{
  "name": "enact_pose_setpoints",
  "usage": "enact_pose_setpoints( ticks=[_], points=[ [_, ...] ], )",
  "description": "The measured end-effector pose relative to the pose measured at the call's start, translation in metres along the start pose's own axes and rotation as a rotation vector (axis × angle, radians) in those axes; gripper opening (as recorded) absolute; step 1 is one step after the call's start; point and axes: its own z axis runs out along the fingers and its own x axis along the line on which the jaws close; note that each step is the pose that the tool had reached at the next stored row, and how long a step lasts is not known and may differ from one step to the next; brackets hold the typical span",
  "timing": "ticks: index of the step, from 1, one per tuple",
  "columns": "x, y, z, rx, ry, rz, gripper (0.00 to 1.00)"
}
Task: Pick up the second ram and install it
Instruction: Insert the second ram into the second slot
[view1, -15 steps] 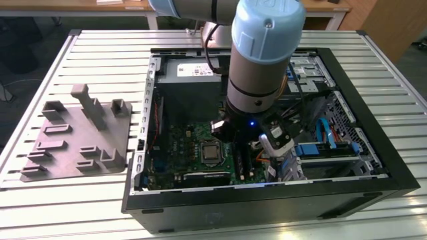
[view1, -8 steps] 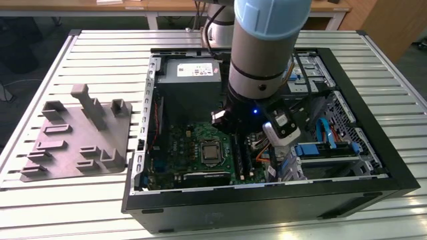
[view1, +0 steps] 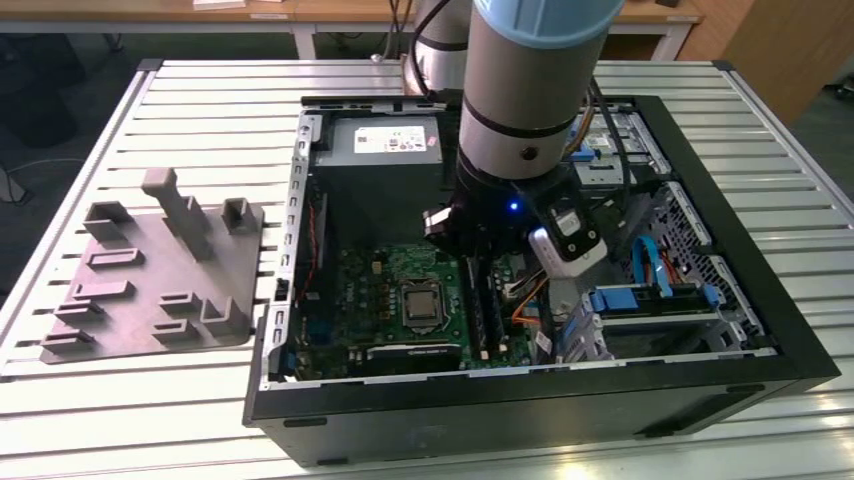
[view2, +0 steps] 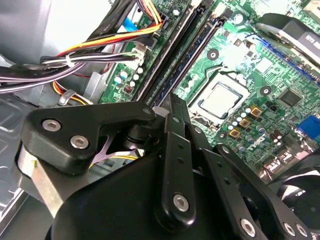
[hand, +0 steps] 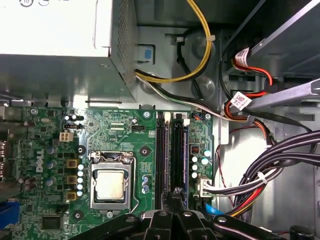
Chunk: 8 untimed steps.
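In the exterior view, the arm is reaching down into the open computer box (view1: 747, 330). The gripper (view1: 470, 252) is hanging just over the green board (view1: 387, 290). A thin dark strip under it is looking like the second ram (view1: 483, 300), lying along the long slots. The grey tray (view1: 147, 290) is sitting on the table, well apart from the box. The arm is hiding the place where the gripper is meeting the stick.

In the second wrist view, the black fingers (view2: 172, 117) are pressing close together with no gap showing. I think they are pinching the top edge of the stick, but the gripper's own body is blocking that spot.

In the first wrist view, the fingertips are sitting right over the slot (hand: 178, 150) farther from the square silver chip (hand: 110, 184). So I think the putting-in step is going on now. This step is asking for the stick to be straight along the slot and pushed down evenly. I cannot tell if the stick is sitting all the way in, or if the end clips are closing.
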Motion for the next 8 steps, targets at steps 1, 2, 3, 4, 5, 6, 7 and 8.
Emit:
enact_pose_setpoints(
  ticks=[1,2,3,4,5,6,7,8],
  points=[
    [0.0000,0.0000,-0.0001,0.0001,0.0000,0.000,0.11],
    [0.0000,-0.0001,-0.0002,0.0003,0.0001,0.000,0.11],
    [0.0000,0.0000,-0.0003,0.0003,0.0001,0.000,0.11],
    [0.0000,0.0000,-0.0003,0.0003,0.0001,0.000,0.11],
    [0.0000,0.0000,-0.0004,0.0002,0.0001,0.000,0.11],
    [0.0000,0.0000,-0.0004,0.0003,0.0001,0.000,0.11],
    [0.0000,0.0000,-0.0005,0.0003,0.0001,0.000,0.11],
    [0.0000,0.0000,-0.0006,0.0004,0.0001,0.000,0.11]
  ],
)
